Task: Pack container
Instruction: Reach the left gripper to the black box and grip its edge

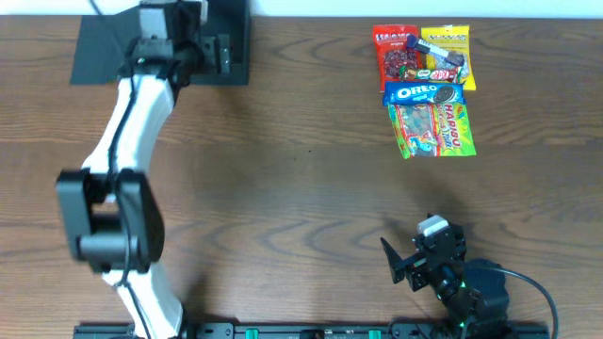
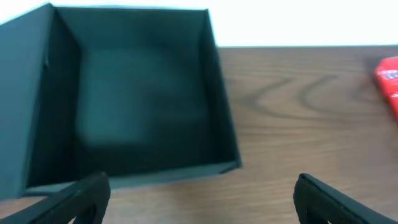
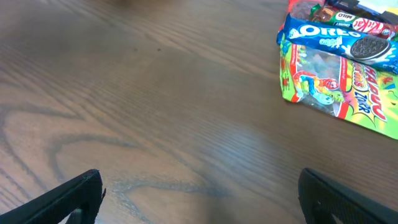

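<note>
Up top first, in the overhead view, the dark container (image 1: 99, 52) sits at the far left corner of the brown table (image 1: 283, 169). Its flap lid is swung out to the left. The white left arm (image 1: 132, 122) bends up from the near edge and reaches over the container, hiding part of it. Far away on the right side lies a little heap of snacks. A red packet (image 1: 396, 52) and a yellow packet (image 1: 450, 47) lie side by side. A blue Oreo pack (image 1: 424, 93) lies across their near ends, and a bright gummy bag (image 1: 433, 130) comes next, partly under the Oreo pack. The black right arm (image 1: 462, 282) is folded low at the near right edge, apart from the snacks.

In the left wrist view, the container fills the left half. Its top is uncovered and you can see its dark walls and floor, with the flap standing at the left. The left gripper (image 2: 202, 199) has its two fingers spread very wide and holds nothing. The edge of the red packet peeks in at the far right.

In the right wrist view, the right gripper (image 3: 199, 199) is also spread wide over bare wood and holds nothing. The Oreo pack and the gummy bag lie at the top right, touching each other.
</note>
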Controlling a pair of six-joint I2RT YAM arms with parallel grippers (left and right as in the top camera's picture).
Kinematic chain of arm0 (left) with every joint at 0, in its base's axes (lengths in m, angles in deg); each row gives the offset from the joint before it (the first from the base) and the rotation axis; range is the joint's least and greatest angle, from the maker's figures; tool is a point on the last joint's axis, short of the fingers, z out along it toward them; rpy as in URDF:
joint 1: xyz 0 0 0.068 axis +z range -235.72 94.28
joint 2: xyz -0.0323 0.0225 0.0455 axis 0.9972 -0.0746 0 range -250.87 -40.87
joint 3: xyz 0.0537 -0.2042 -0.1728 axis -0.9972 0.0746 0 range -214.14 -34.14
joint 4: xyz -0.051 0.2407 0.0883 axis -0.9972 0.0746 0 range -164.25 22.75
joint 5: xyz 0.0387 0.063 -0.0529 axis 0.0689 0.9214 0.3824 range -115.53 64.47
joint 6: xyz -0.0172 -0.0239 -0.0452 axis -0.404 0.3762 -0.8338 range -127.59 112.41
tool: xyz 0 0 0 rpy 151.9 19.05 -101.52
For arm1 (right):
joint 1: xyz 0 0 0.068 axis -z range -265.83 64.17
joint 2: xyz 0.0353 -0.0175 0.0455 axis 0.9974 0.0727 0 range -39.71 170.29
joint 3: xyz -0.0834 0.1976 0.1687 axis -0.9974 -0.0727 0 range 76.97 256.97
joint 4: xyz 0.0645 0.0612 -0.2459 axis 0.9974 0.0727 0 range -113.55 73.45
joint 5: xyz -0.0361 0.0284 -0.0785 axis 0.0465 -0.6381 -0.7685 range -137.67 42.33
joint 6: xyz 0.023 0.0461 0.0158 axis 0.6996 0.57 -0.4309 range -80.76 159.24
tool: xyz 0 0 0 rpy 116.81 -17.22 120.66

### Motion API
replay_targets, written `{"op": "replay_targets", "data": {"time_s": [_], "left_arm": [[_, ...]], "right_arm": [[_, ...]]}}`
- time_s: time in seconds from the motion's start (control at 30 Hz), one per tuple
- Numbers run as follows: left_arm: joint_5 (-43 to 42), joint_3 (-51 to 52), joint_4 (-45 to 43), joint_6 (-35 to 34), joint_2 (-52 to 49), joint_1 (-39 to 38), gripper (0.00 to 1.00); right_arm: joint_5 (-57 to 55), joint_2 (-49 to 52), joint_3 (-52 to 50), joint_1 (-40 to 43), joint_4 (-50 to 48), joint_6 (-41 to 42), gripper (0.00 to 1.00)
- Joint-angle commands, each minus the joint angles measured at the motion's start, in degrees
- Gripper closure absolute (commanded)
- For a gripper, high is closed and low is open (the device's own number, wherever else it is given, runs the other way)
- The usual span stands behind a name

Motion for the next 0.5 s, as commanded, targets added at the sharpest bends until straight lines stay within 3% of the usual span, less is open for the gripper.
{"op": "replay_targets", "data": {"time_s": [0.0, 0.2, 0.47], "left_arm": [[5.2, -7.5, 1.9, -0.2, -6.1, -0.5, 0.05], [6.0, -14.2, 7.3, -0.2, -14.5, -0.6, 0.05], [7.7, -14.2, 19.2, 0.5, -14.9, -1.5, 0.05]], "right_arm": [[0.0, -0.3, -0.2, -0.6, 0.0, -0.4, 0.01], [0.0, -0.3, -0.2, -0.6, 0.0, -0.4, 0.01], [0.0, -0.3, -0.2, -0.6, 0.0, -0.4, 0.01]]}}
